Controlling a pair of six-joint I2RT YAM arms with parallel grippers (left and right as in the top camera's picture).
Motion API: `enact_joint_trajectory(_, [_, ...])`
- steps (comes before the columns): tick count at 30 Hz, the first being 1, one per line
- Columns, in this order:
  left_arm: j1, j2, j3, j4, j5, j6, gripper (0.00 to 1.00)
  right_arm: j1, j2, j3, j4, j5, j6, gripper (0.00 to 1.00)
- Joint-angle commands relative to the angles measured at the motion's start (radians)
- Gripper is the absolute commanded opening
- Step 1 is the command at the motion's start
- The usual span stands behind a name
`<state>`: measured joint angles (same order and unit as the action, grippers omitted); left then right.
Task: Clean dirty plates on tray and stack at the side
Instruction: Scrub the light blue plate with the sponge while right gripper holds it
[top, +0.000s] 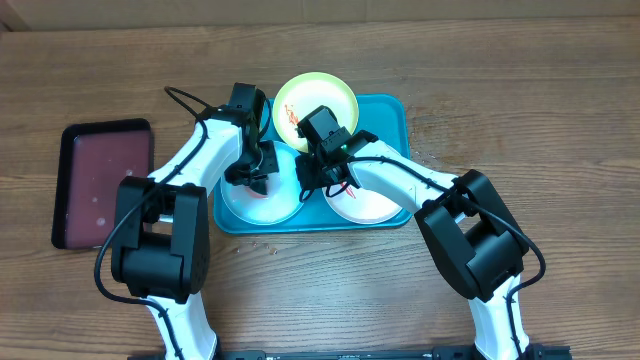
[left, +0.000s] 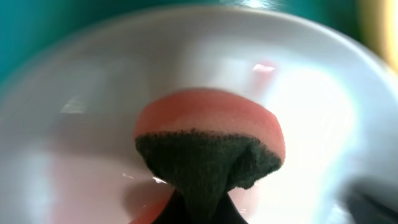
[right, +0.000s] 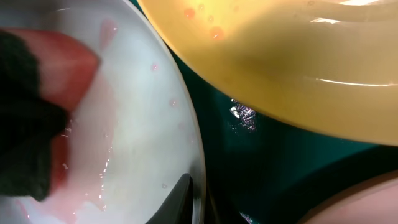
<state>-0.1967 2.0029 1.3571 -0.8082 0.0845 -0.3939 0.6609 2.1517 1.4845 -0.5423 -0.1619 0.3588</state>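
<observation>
On the tray (top: 388, 110), in its near-left corner, the left gripper (top: 256, 182) pinches a sponge (left: 208, 146) against a plate (top: 236, 206). The right gripper (top: 312, 185) nips that plate's rim.

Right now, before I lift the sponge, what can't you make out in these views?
- Overhead: left gripper and right gripper cover much of the scrubbed plate; remaining smears unclear.
- Overhead: sponge mostly hidden beneath the left gripper.
- Left wrist: plate surface blurred, rim cut off.
- Right wrist: both fingertips show at the rim; bottom edge cuts off the rest.
</observation>
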Motion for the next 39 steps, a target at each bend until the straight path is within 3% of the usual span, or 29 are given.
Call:
enact_joint_trajectory(1, [-0.021, 0.019, -0.001, 0.004, 0.229, -0.004, 0.04, 0.000, 0.016, -0.005, -0.010, -0.005, -0.007, 0.08])
enact_joint_trajectory(8, [-0.019, 0.026, -0.001, -0.068, 0.228, 0.126, 0.04, 0.000, 0.015, -0.005, -0.009, -0.004, -0.007, 0.08])
enact_joint_trajectory(13, [0.006, 0.026, -0.001, -0.146, -0.081, 0.070, 0.04, 0.000, 0.016, -0.005, -0.010, -0.004, -0.007, 0.08])
enact_joint_trajectory(16, [0.030, 0.026, 0.000, -0.170, -0.354, -0.021, 0.04, 0.000, 0.016, -0.005, -0.010, -0.004, -0.007, 0.08])
enact_joint_trajectory(20, [0.040, 0.025, 0.002, -0.167, -0.478, -0.129, 0.04, 0.000, 0.015, -0.005, -0.017, -0.003, -0.010, 0.08])
enact_joint_trajectory(24, [0.039, 0.025, 0.005, -0.131, -0.351, -0.124, 0.04, 0.000, 0.015, -0.005, -0.017, -0.003, -0.015, 0.08])
enact_joint_trajectory(29, [0.038, 0.026, 0.005, -0.019, 0.130, 0.009, 0.04, 0.000, 0.015, -0.005, -0.009, -0.003, -0.014, 0.08])
enact_joint_trajectory(32, [0.029, 0.027, 0.005, 0.032, 0.320, 0.079, 0.04, 0.000, 0.016, -0.005, -0.008, -0.003, -0.014, 0.08])
enact_joint_trajectory(39, [0.021, 0.027, 0.005, -0.008, 0.360, 0.089, 0.04, 0.000, 0.015, -0.005, -0.010, -0.003, -0.014, 0.08])
